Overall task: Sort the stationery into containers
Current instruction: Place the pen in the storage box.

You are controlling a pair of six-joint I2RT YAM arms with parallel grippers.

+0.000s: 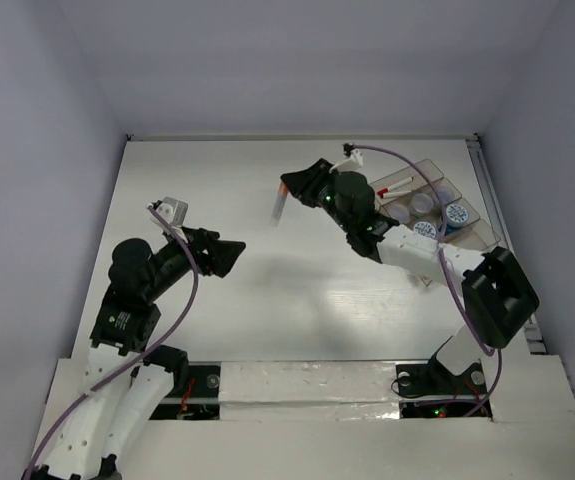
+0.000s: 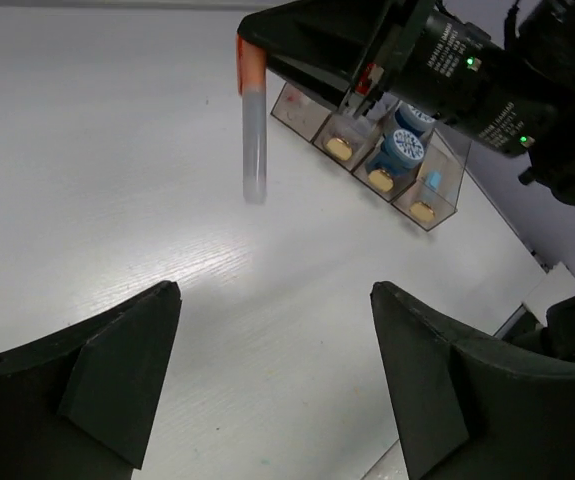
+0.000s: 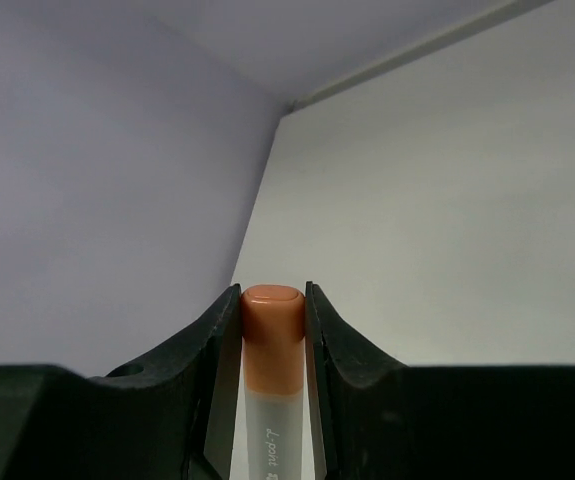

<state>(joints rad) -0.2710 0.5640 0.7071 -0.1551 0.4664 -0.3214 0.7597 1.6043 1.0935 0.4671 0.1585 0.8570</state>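
Nearest you, your left tool (image 2: pixel 272 335) hangs over the table (image 1: pixel 297 310) with its fingers spread wide and nothing between them. Plenty of bare table in front of it and off to the left, so loads of room there.

Further out, your right tool (image 1: pixel 292 186) is clamped on the orange cap of a marker (image 2: pixel 254 140). The pale body hangs down from it, and the low end is well clear of the table. In the right wrist view the body is cut off at the bottom and the print on it is unreadable.

Past that, the clear tray (image 2: pixel 437 208) sits tight against the table's right edge. Your right arm covers a good chunk of it. You can make out blue-lidded jars (image 1: pixel 456 213) and a red stick (image 1: pixel 397 186) inside, plus small gold round bits I can't identify.
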